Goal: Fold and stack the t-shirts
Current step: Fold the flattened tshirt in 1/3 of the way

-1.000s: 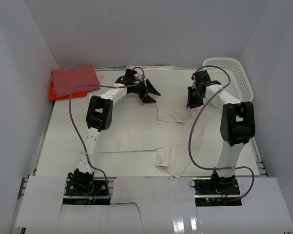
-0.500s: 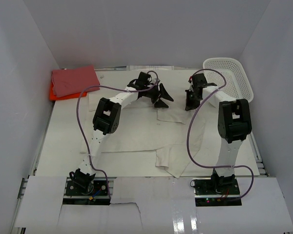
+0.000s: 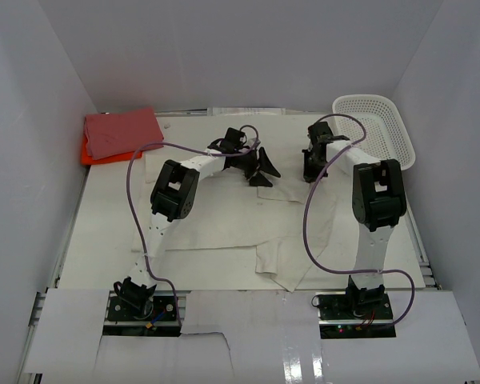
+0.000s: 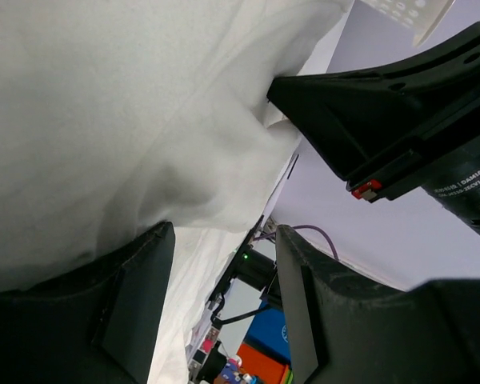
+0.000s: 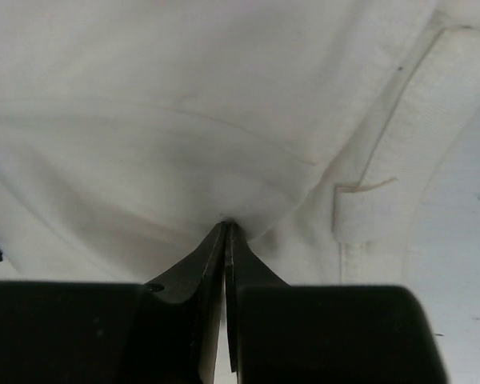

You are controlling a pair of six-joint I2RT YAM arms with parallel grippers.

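Step in hand: both arms are reaching to the far edge of the cream t-shirt, which is lying spread on the table.
Right gripper: fingers are pinching shut on a fold of the cream cloth.
Left gripper: fingers are standing open over the cloth, gripping nothing.
Next move: probably the left fingers need closing on the edge before any fold.
Stack: pink-red t-shirt is lying on the orange t-shirt, left of the cream one.
Room: white mesh basket is sitting right of the cream shirt; white walls are enclosing the table.
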